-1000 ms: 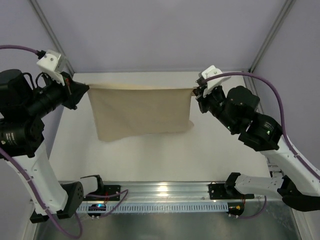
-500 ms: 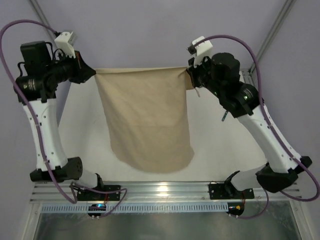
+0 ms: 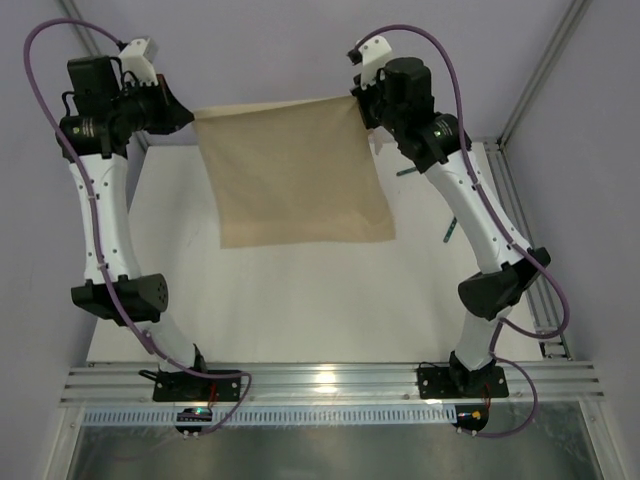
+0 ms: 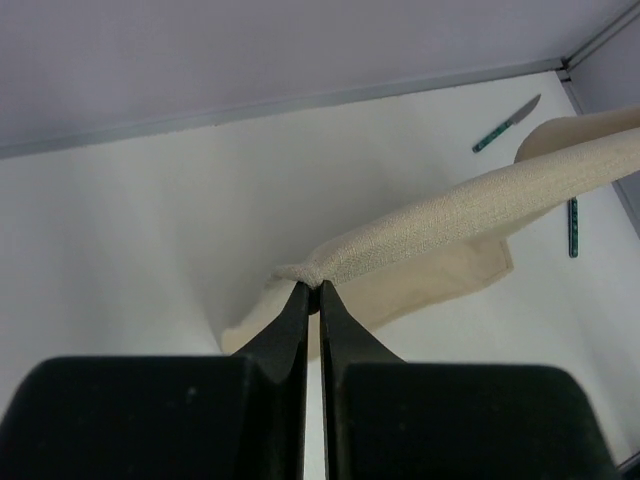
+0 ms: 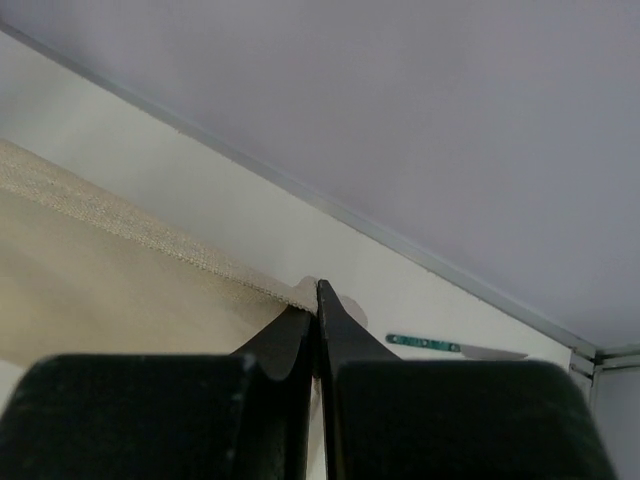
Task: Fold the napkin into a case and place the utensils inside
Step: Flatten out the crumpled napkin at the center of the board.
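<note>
Because the left fingers [image 4: 290, 330] and right fingers [image 5: 335, 335] each clamp a top corner, the napkin [image 3: 295, 170] hangs spread flat over the counter [image 3: 300, 290], probably for smooth laying

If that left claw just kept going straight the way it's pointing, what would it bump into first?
The napkin: the left gripper is shut on its corner, so cloth sits right at its tips. Beyond that, it seems aimed at the white table, though depth is unclear.
</note>
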`<action>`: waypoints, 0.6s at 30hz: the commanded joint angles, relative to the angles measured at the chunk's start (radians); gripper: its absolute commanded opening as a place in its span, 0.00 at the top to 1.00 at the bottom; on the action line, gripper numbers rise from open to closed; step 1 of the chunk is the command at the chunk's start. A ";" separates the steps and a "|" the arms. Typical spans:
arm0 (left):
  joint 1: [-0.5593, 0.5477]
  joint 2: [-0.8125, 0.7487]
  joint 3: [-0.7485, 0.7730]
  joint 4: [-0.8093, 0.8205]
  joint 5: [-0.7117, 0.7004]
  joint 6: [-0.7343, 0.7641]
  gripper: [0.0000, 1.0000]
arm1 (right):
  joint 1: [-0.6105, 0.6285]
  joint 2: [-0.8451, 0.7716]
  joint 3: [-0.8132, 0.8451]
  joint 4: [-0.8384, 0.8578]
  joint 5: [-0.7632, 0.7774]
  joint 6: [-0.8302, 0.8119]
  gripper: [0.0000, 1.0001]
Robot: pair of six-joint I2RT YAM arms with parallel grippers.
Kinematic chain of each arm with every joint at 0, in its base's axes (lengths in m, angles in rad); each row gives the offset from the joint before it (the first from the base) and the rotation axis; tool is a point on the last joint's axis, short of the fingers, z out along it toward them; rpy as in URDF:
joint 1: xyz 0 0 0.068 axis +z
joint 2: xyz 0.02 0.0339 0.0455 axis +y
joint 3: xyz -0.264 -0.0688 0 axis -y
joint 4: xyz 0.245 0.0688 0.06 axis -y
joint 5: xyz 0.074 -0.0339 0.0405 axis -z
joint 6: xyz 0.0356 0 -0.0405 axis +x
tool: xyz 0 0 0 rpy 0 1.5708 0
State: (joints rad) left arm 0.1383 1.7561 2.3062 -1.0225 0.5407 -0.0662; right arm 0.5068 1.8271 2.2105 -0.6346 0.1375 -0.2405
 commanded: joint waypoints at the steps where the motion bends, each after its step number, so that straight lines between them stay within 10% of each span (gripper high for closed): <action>1: 0.024 -0.026 0.058 0.075 -0.107 -0.003 1.00 | -0.036 -0.055 0.109 0.089 0.177 -0.069 0.96; 18: 0.024 -0.535 -0.481 0.029 0.042 0.107 1.00 | 0.113 -0.583 -0.501 0.053 0.152 -0.035 0.96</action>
State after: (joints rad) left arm 0.1307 1.2533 1.9705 -0.9661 0.6613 -0.0414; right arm 0.6044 1.3159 1.8462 -0.5934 0.1738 -0.3195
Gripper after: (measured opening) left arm 0.010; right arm 0.039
